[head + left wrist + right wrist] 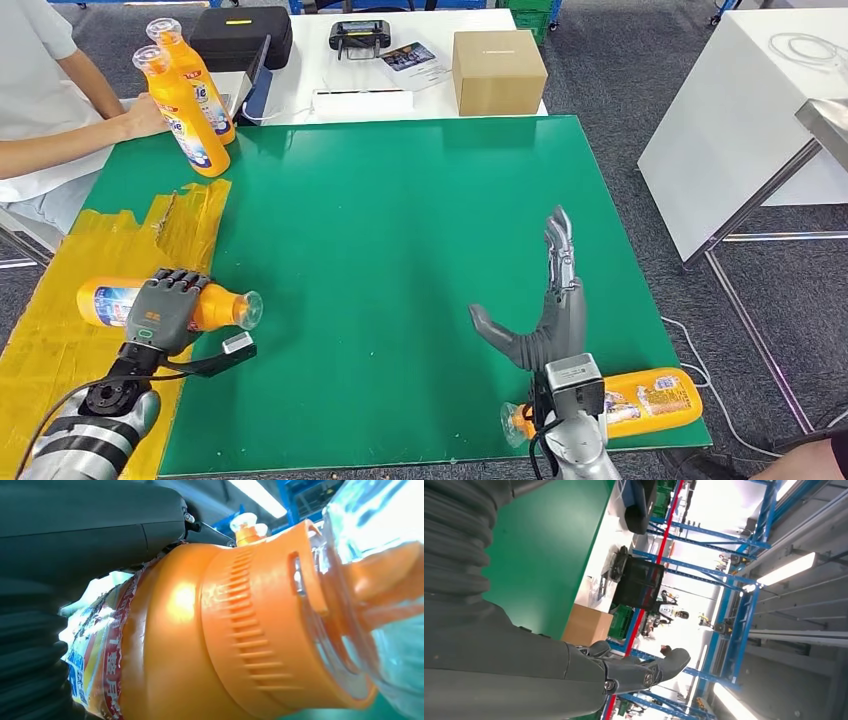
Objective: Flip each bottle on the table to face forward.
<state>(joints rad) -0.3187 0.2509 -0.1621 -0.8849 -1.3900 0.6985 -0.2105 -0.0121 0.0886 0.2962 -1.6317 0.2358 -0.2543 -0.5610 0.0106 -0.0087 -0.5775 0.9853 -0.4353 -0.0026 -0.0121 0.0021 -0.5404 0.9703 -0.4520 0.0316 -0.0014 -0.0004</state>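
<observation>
Bottle, head view: bottle (pixel 215 306) is held sideways above the counter's (pixel 400 230) left edge, my left hand (pixel 165 310) clamped over it to turn it.
Right hand (pixel 545 310): fingers spread, empty; second bottle (pixel 650 395) lies beside my wrist.
Others: two bottles (pixel 185 95) stand beside a person's arm (pixel 70 140).
Left wrist view: fingers (pixel 100 525) wrap the orange shoulder.
Right wrist view: fingers (pixel 644 672) hold nothing.
</observation>
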